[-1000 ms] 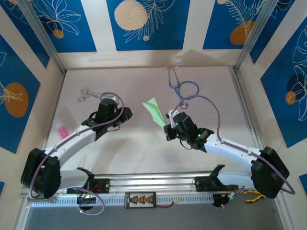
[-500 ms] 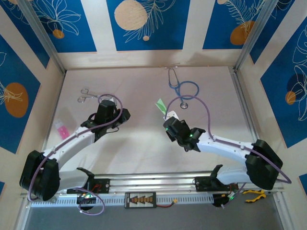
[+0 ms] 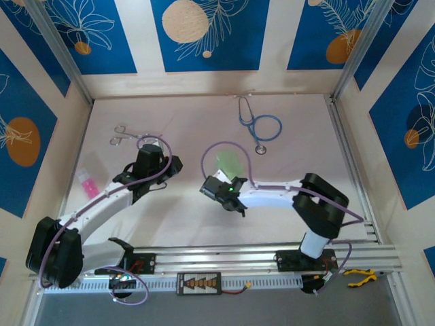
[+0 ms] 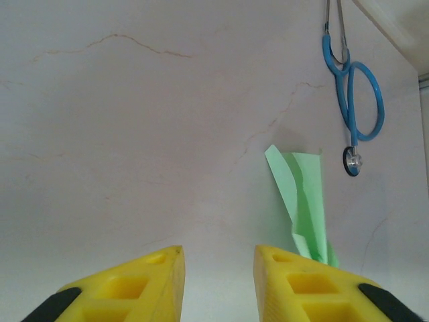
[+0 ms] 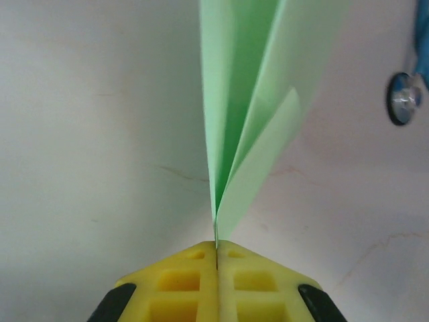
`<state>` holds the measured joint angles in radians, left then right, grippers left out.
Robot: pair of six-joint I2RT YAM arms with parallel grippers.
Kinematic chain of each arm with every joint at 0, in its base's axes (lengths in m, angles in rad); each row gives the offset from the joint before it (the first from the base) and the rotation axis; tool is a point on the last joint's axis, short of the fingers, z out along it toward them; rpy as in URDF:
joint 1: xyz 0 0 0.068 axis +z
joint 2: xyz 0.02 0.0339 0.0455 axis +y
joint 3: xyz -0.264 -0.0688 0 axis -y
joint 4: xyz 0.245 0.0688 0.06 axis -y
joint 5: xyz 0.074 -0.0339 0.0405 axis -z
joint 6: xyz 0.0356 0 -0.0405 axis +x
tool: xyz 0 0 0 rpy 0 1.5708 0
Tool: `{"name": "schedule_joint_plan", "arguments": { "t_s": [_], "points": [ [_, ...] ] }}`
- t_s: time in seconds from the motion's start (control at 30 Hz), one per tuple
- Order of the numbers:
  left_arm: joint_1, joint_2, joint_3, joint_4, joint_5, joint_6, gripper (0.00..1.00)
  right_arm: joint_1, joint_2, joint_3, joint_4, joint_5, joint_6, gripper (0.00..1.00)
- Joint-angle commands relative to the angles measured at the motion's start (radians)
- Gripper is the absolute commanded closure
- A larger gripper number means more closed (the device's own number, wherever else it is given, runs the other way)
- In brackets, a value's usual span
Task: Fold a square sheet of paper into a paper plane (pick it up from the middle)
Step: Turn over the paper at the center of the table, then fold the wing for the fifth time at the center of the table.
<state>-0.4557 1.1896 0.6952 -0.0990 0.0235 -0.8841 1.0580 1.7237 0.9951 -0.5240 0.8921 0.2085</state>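
The right arm [image 3: 272,193] is folded right back on itself. Its elbow is bunched up on the near-right side of the blue looped stethoscope [image 3: 262,125], and the forearm runs flat and leftwards over the pale bench [image 3: 190,115]. The right fingers [image 5: 216,258] are pressed completely together, pinching the narrow end of the pale green folded paper plane [image 5: 248,100]. The plane fans out away from the wrist camera with its layers on edge. From overhead it looks a bit blurry, sitting left of the stethoscope and nearer the arm bases. Can't tell whether it touches the bench or hangs just above it.

The left arm [image 3: 102,197] is stretched out in one long diagonal, well to the left of the stethoscope. The left fingers [image 4: 167,275] are parted a modest way with only bare bench in the gap, so they've got hold of nothing. In that wrist view the plane stands just down-left of the stethoscope's round chest piece.

There's also a pair of silver forceps [image 3: 122,134] way left of the stethoscope, and a small pink thing [image 3: 87,183] further left and nearer.
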Motion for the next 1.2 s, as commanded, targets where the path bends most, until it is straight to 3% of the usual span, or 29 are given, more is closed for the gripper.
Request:
{"name": "schedule_joint_plan", "arguments": {
  "t_s": [0.0, 0.13, 0.27, 0.43, 0.53, 0.67, 0.8, 1.17],
  "points": [
    [0.016, -0.039, -0.012, -0.041, -0.046, -0.004, 0.68, 0.038, 0.051, 0.055, -0.079, -0.068, -0.032, 0.98],
    [0.018, -0.087, -0.029, -0.062, -0.098, -0.009, 0.68, 0.037, 0.026, 0.065, -0.043, -0.313, -0.011, 0.91],
    [0.022, -0.128, -0.047, -0.076, -0.127, -0.011, 0.65, -0.018, -0.073, 0.016, 0.05, -0.588, 0.031, 0.7],
    [0.029, -0.125, -0.051, -0.077, -0.114, -0.011, 0.65, -0.148, -0.225, -0.09, 0.192, -0.781, 0.137, 0.62],
    [0.029, -0.112, -0.052, -0.062, -0.095, -0.013, 0.65, -0.305, -0.275, -0.161, 0.304, -1.033, 0.249, 0.66],
    [0.031, -0.078, -0.05, -0.026, -0.051, -0.017, 0.67, -0.457, -0.244, -0.224, 0.461, -1.248, 0.419, 0.85],
    [0.032, -0.034, -0.034, -0.009, 0.005, -0.015, 0.7, -0.478, -0.156, -0.191, 0.472, -1.334, 0.442, 0.94],
    [0.032, 0.058, -0.033, 0.081, 0.139, -0.019, 0.76, -0.473, -0.024, -0.2, 0.521, -1.345, 0.514, 0.96]
  ]
}}
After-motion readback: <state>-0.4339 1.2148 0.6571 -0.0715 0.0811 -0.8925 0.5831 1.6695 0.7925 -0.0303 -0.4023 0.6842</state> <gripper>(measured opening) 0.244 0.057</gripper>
